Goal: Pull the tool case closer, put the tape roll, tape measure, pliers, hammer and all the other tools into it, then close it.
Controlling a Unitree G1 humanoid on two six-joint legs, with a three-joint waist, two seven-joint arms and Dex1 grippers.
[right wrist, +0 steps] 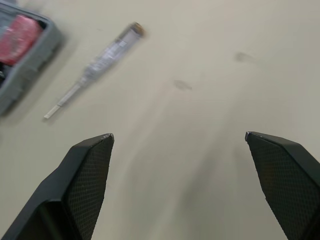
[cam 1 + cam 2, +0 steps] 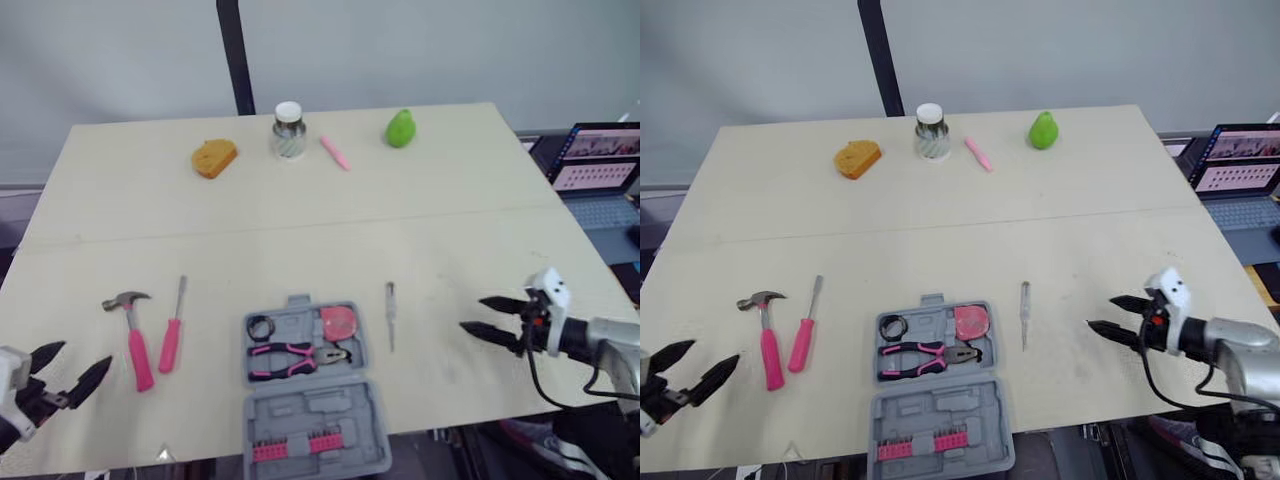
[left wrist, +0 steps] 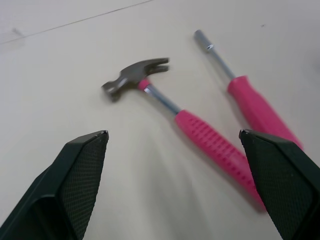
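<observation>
Reaching in low over the near left corner of the worktop (image 2: 450, 240), the left gripper (image 2: 75, 362) has its two black fingers spread wide and empty, aimed at the pink-handled hammer (image 2: 133, 335), which lies just ahead of it with its head away from the robot. A pink-handled screwdriver (image 2: 171, 340) lies just beside the hammer on its right, roughly parallel to it and not touching. The right gripper (image 2: 473, 313) comes in from the right edge, held level, fingers also wide apart and holding nothing, pointing across bare board toward a slim tester (image 2: 391, 316) that lies near the tool case (image 2: 310, 408). The grey case sits open at the middle front, its near half reaching the worktop's front edge; the pliers (image 2: 290, 358), a pink tape measure (image 2: 338, 322) and a black tape roll (image 2: 261, 326) lie in its far half. Open board surrounds both grippers. Well apart, along the far edge, stand an orange object (image 2: 214, 157), a jar (image 2: 288, 130), a pink pen (image 2: 335, 152) and a green object (image 2: 401, 128). A laptop (image 2: 600, 165) sits off the right side.
</observation>
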